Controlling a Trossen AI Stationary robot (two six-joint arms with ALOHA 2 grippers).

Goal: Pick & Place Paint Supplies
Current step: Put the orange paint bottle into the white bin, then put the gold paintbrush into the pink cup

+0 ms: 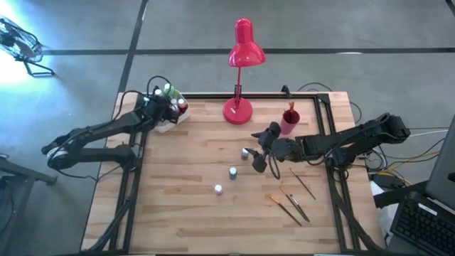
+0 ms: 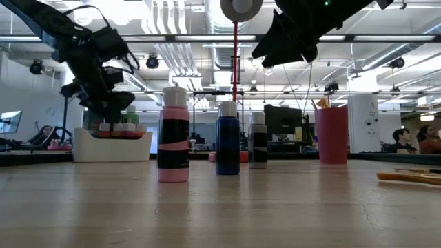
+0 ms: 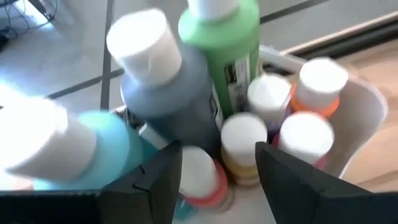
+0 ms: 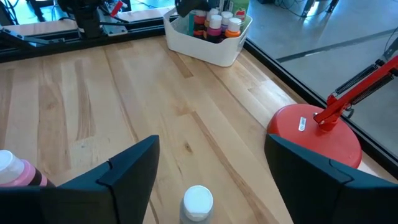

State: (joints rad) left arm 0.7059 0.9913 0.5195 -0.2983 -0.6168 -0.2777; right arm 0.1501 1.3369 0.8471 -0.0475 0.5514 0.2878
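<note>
L wrist view alone shows released left fingers [image 3: 217, 180] over white bin's [image 3: 364, 118] bottles; right fingers [image 4: 211, 168] released.

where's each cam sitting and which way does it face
High: overhead, straight down on table; both arms show.
Low: tabletop height, facing three bottles; arms overhead.
Left wrist: over white bin, left pincer open.
Right wrist: above table, right pincer open, facing lamp base.
Shared: right wrist also sees the bin.

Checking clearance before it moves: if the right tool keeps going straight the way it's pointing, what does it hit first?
Probably the white-capped bottle standing between the open fingers of the right tool. Beyond it there is bare table, then the white bin. Depth is hard to judge.
</note>
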